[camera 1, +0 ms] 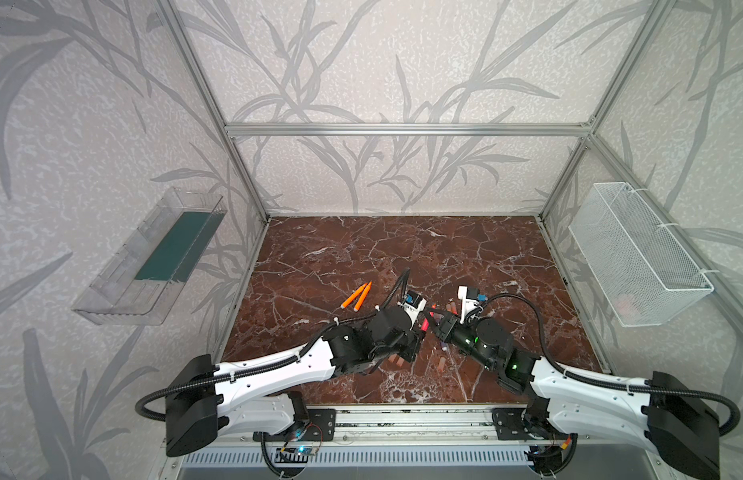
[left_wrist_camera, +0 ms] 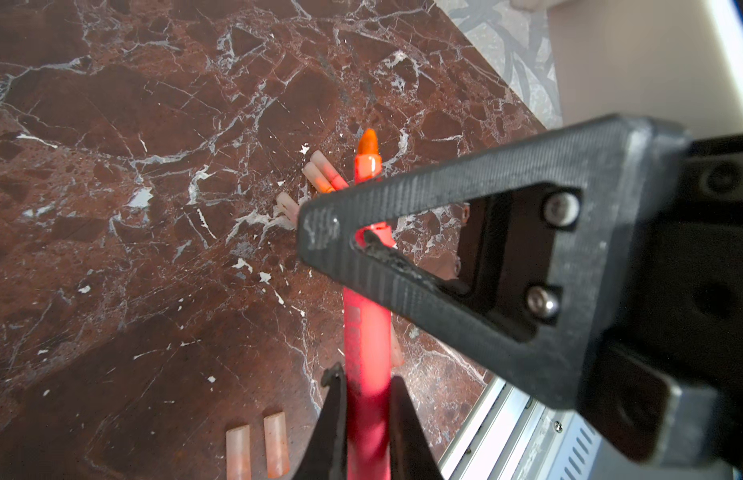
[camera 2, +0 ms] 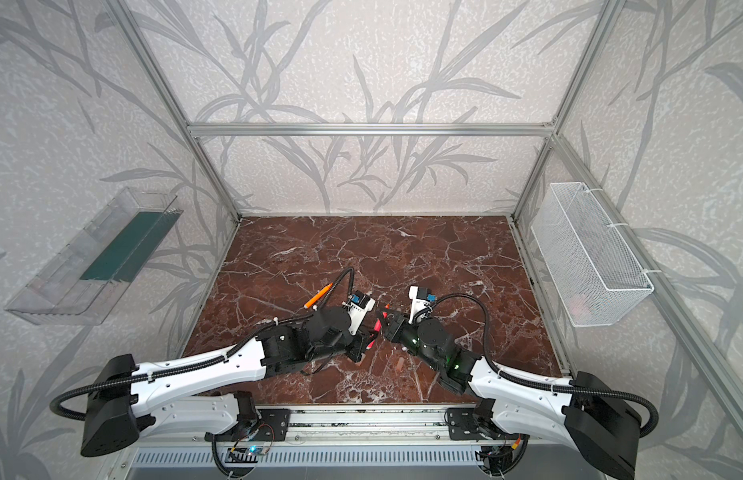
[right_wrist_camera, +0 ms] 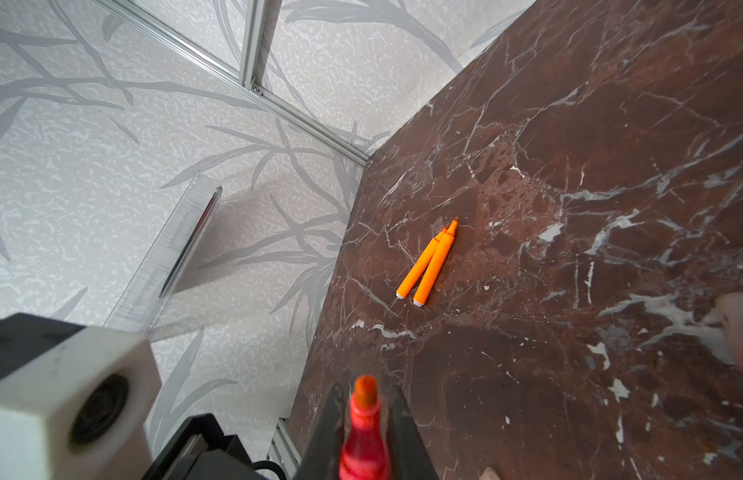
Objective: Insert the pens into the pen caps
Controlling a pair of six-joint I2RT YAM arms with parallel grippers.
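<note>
A red-pink pen [left_wrist_camera: 367, 332] with an orange nib hangs above the brown marble table [camera 1: 403, 249], between the two arms in both top views [camera 1: 424, 324] [camera 2: 378, 325]. My left gripper [left_wrist_camera: 366, 374] is shut on its barrel. My right gripper [right_wrist_camera: 365, 390] is shut on the same pen [right_wrist_camera: 365, 419] just behind the nib; one of its black fingers [left_wrist_camera: 444, 199] crosses the pen in the left wrist view. Two orange pens [camera 1: 357, 296] [right_wrist_camera: 428, 266] lie side by side on the table, uncapped. Two loose pen caps [left_wrist_camera: 238, 455] [left_wrist_camera: 277, 444] lie near the front. Three capped pens [left_wrist_camera: 324, 174] lie beyond the held pen.
A clear plastic tray [camera 1: 154, 257] hangs on the left wall and a white wire basket [camera 1: 635, 253] on the right wall. The metal rail of the table's front edge [left_wrist_camera: 507, 415] runs well in front of the held pen. Another cap [camera 1: 441, 365] lies under the right arm.
</note>
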